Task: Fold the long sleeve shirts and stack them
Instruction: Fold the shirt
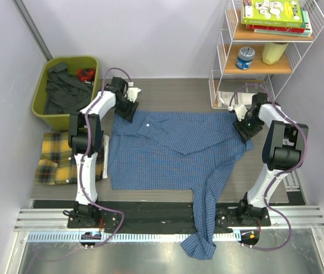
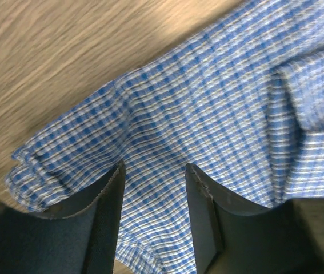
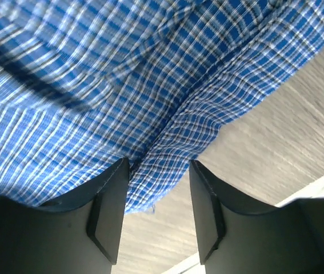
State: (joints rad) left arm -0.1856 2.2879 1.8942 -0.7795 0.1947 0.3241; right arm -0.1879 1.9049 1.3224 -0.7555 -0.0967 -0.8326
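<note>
The blue checked long sleeve shirt lies spread flat on the table. One sleeve is folded across its chest and the other sleeve hangs over the near edge. The yellow plaid shirt lies folded at the left. My left gripper is down at the blue shirt's far left corner. In the left wrist view its fingers stand apart with blue cloth lying between them. My right gripper is at the far right corner. It is open, with the shirt's edge by its left finger.
A green bin of dark clothes stands at the back left. A white wire shelf with books and jars stands at the back right, close behind the right arm. A metal rail runs along the near edge.
</note>
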